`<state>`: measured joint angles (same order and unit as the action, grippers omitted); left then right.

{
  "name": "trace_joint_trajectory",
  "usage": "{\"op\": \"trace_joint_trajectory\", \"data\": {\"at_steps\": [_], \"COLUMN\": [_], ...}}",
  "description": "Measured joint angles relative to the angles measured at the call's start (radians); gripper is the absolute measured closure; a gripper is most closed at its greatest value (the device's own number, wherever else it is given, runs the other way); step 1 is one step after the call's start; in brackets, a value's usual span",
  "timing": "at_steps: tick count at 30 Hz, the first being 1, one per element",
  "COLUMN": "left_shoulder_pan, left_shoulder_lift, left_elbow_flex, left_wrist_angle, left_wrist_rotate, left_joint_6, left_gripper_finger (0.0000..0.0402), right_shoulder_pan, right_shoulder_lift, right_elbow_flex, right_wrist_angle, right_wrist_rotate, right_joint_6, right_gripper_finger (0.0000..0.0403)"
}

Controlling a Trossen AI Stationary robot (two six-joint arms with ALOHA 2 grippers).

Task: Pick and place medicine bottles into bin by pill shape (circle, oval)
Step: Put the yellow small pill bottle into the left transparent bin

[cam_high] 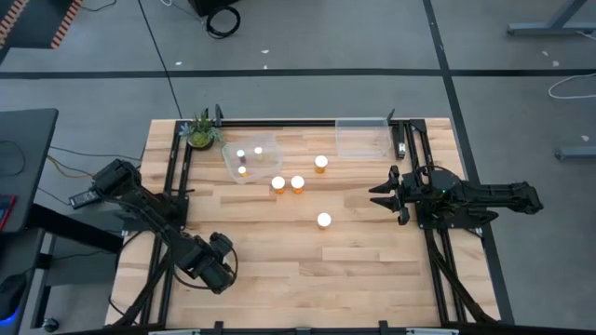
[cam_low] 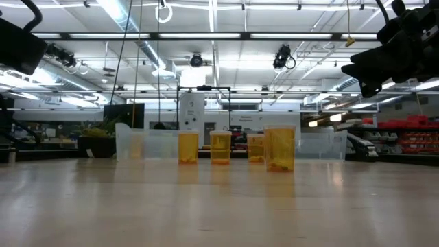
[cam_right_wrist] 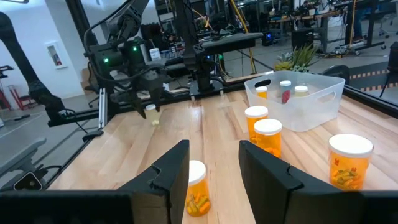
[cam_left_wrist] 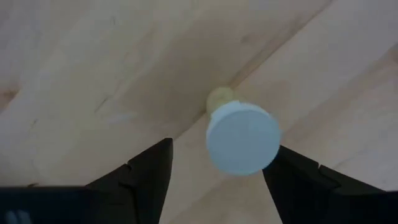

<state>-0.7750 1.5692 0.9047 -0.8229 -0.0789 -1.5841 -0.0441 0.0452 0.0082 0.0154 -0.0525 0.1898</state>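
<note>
A small medicine bottle (cam_left_wrist: 242, 137) with a round white cap sits between the fingers of the left gripper (cam_right_wrist: 151, 102), standing on the table (cam_high: 372, 270); the right wrist view shows it standing on the wood at the near left part of the table. The gripper's fingers (cam_left_wrist: 146, 177) are partly open around it. Four orange bottles stand capped in the middle of the table: two side by side (cam_high: 277, 184) (cam_high: 298, 183), one farther back (cam_high: 321, 164), one nearer the front (cam_high: 324, 221). A clear bin (cam_high: 250, 156) at the back left holds three small bottles (cam_right_wrist: 285, 87), just beside a small green plant (cam_high: 201, 131). A second clear bin (cam_high: 362, 137) stands at the back right. The right gripper (cam_high: 380, 194) hovers over the table's right side, its fingers partly open and holding nothing.
</note>
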Motion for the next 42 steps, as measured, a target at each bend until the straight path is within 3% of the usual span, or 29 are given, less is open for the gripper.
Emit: {"op": "trace_joint_trajectory", "data": {"at_steps": [22, 33, 42], "left_shoulder_pan": [0.057, 0.087, 0.213], "left_shoulder_lift": [0.0, 0.0, 0.001], "left_elbow_flex": [0.0, 0.0, 0.0], "left_wrist_angle": [0.046, 0.046, 0.046], "left_wrist_rotate": [-0.024, 0.009, -0.013], "left_joint_6": [0.089, 0.168, 0.393], "left_gripper_finger": [0.0227, 0.0292, 0.027], "right_shoulder_pan": [0.0, 0.0, 0.0], "right_shoulder_lift": [0.0, 0.0, 0.0], "right_elbow_flex": [0.0, 0.0, 0.0], "right_wrist_angle": [0.0, 0.0, 0.0], "right_wrist_rotate": [0.0, 0.0, 0.0], "right_joint_6": [0.0, 0.0, 0.0], "right_gripper_finger": [0.0256, 0.0256, 0.0256]}}
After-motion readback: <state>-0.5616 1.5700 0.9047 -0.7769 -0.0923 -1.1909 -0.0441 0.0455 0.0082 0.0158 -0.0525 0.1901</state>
